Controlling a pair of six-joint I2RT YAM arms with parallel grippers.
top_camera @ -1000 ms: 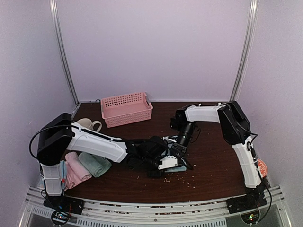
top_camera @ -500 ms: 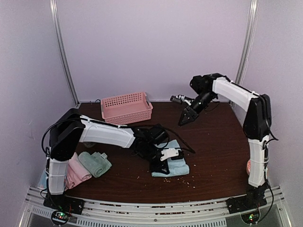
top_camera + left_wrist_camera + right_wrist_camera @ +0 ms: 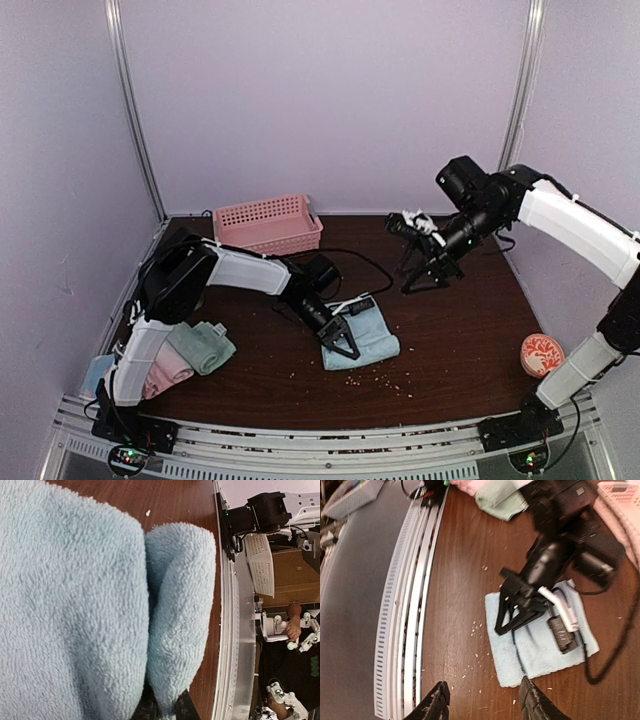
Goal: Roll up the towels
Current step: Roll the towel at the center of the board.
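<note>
Three cameras covering one table: one high and wide, one pressed close, one hanging mid-air.

The top external camera is sitting above and behind the arm bases, looking down and forward across the whole table (image 3: 460, 330) to the back wall. The left wrist camera is lying almost against the light blue towel (image 3: 75, 605), which is filling most of its frame, with the front rail (image 3: 232, 630) running upright at the right. The right wrist camera is hanging well above the table, facing down past the right gripper (image 3: 485, 702). It is sharing with the overhead view that towel, the left gripper (image 3: 498, 629) on it, and the front rail.
</note>
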